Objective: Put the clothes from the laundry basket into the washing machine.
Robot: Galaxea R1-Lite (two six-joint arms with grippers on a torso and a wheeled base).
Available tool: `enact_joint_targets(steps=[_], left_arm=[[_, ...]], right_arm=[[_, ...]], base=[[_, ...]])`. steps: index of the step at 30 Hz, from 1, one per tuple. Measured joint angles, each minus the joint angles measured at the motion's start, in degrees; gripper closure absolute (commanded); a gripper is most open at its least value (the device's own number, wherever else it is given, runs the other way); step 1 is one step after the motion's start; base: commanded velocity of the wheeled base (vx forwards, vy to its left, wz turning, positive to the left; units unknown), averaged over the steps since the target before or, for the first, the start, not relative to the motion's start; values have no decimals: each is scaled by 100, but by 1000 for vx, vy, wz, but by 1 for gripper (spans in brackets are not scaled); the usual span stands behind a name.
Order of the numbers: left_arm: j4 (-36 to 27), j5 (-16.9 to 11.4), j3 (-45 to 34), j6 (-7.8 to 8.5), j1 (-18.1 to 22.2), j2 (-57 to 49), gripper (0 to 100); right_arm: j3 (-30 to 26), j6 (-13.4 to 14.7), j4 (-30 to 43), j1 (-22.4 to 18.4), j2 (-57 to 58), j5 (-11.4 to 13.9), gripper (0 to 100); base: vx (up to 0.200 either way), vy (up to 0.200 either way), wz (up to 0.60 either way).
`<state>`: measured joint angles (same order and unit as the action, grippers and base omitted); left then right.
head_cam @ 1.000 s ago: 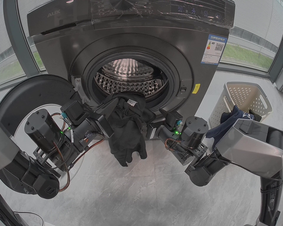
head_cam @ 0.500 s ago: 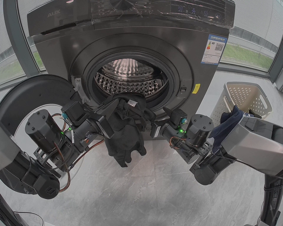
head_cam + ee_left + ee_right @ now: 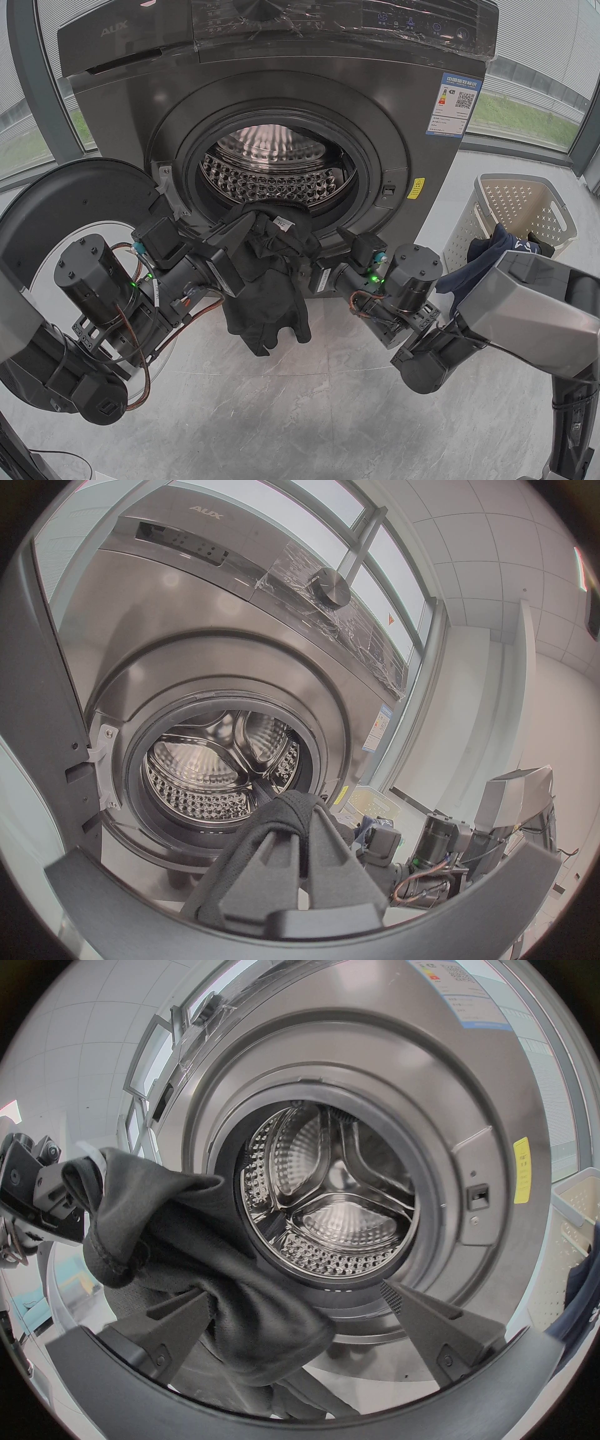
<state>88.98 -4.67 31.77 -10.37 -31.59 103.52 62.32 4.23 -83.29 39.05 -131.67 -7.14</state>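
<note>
Left gripper [image 3: 304, 814]: fingers pressed together on a fold of the black garment [image 3: 269, 275], which rises as a ridge between them in the left wrist view. Right gripper [image 3: 294, 1291]: fingers spread wide, nothing gripped. One finger lies against the hanging cloth and the other stands free before the front panel of the washing machine [image 3: 281, 81].

The garment hangs from the left gripper with its long axis vertical. Its bunched upper part sits level with the lower lip of the drum [image 3: 272, 162] opening, and its loose tail drops toward the floor [image 3: 312, 406], appearing to end above it. Whether the upper part touches the lip cannot be told.

From the left gripper the drum lies ahead and slightly above. Its mouth is open, with the door [image 3: 69, 194] swung out to the robot's left.

Judgement: the coming move turns on this offset. The clamped fold has to travel forward and up over the lip, and the vertical tail has to follow it in rather than drape outside the opening. The left arm carries the load. The right gripper, just beside the garment on its right, is the nearer free one for lifting the tail.

The laundry basket [image 3: 525, 206] stands on the robot's right, well apart from the drum mouth and nearer the right arm. Dark blue clothes [image 3: 487, 250] are draped over its near rim.
</note>
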Motion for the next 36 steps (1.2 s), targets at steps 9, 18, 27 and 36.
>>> enact_joint_targets(steps=[9,18,27,36], left_arm=[[0,-6,-13,-5,0,-5,100],[0,-9,-13,1,30,12,100],[0,-1,-24,0,56,39,100],[0,11,-11,1,96,96,100]], right_arm=[[479,1,2,271,-389,37,0],[700,20,-22,401,-457,110,0],[700,33,-68,539,-439,206,100],[656,30,-134,601,-389,230,100]], base=[[0,0,0],[0,0,0],[0,0,0],[0,0,0]])
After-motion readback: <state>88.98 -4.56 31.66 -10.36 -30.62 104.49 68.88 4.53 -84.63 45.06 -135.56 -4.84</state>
